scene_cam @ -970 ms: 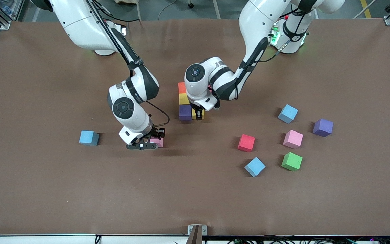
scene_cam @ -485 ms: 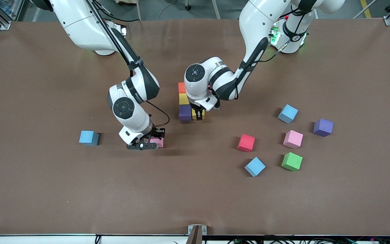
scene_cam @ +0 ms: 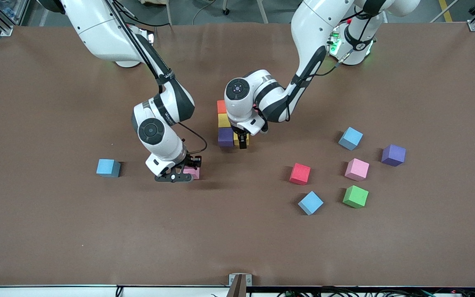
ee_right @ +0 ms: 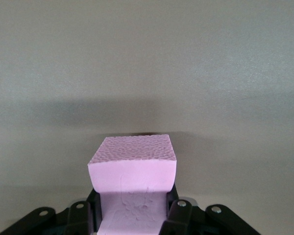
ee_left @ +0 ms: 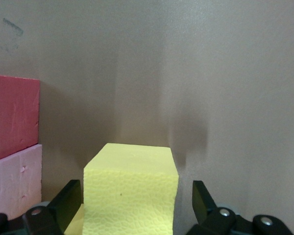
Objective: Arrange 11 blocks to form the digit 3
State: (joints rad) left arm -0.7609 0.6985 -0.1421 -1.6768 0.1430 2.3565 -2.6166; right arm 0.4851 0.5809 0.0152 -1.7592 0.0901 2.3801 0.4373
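The partial digit 3 stands mid-table: orange (scene_cam: 221,106), yellow (scene_cam: 223,120) and purple (scene_cam: 225,137) blocks in a column. A second yellow block (scene_cam: 236,140) sits beside the purple one. My left gripper (scene_cam: 242,141) is open around this yellow block (ee_left: 132,166), with its fingers (ee_left: 68,200) clear of the sides. The left wrist view also shows red (ee_left: 12,115) and pink (ee_left: 12,181) blocks next to it. My right gripper (scene_cam: 178,173) is shut on a pink block (scene_cam: 192,172), seen between its fingers (ee_right: 179,210) in the right wrist view (ee_right: 132,159), raised above the table.
Loose blocks lie toward the left arm's end: light blue (scene_cam: 350,138), purple (scene_cam: 393,155), pink (scene_cam: 356,169), red (scene_cam: 299,173), light blue (scene_cam: 310,202) and a green cube (scene_cam: 355,196). Another light blue block (scene_cam: 108,168) lies toward the right arm's end.
The left gripper has shifted slightly at the yellow block. The right arm with the pink block has barely moved.
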